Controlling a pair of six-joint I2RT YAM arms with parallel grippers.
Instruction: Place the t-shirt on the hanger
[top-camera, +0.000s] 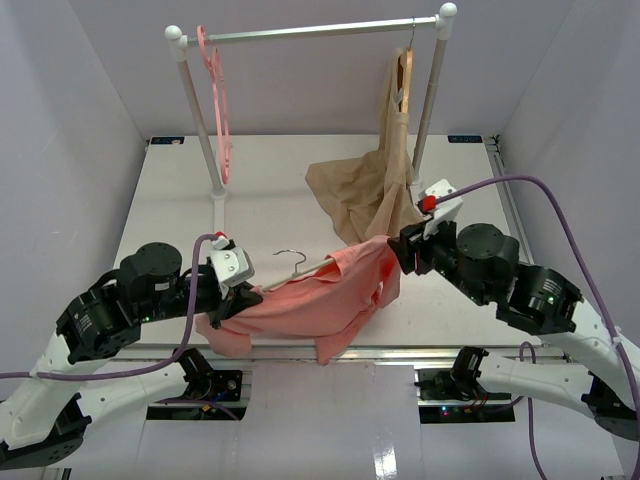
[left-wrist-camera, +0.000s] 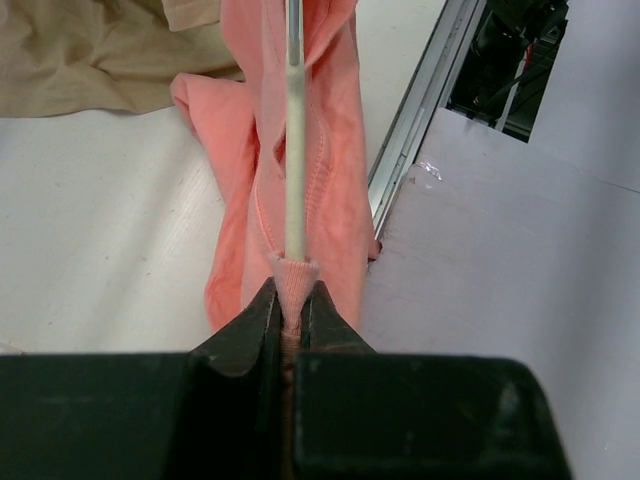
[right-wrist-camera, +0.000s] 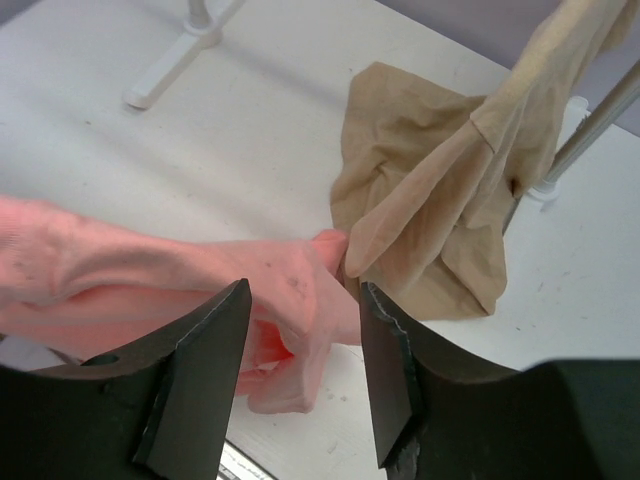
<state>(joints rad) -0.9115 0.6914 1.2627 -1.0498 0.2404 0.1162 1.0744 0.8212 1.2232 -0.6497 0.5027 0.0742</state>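
T-shirt (top-camera: 312, 305) draped over hanger (top-camera: 314, 265); left gripper (left-wrist-camera: 290, 292) clenched on the fabric-covered hanger end; right gripper (right-wrist-camera: 303, 300) released, jaws astride the cloth.

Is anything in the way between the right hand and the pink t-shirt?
Nothing visible does. The open right hand straddles one end of the t-shirt; the beige garment lies just beyond and appears to touch that end.

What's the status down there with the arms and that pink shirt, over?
Left gripper shut on t-shirt over hanger end. Right gripper open astride t-shirt. Beige garment touching t-shirt's far end.
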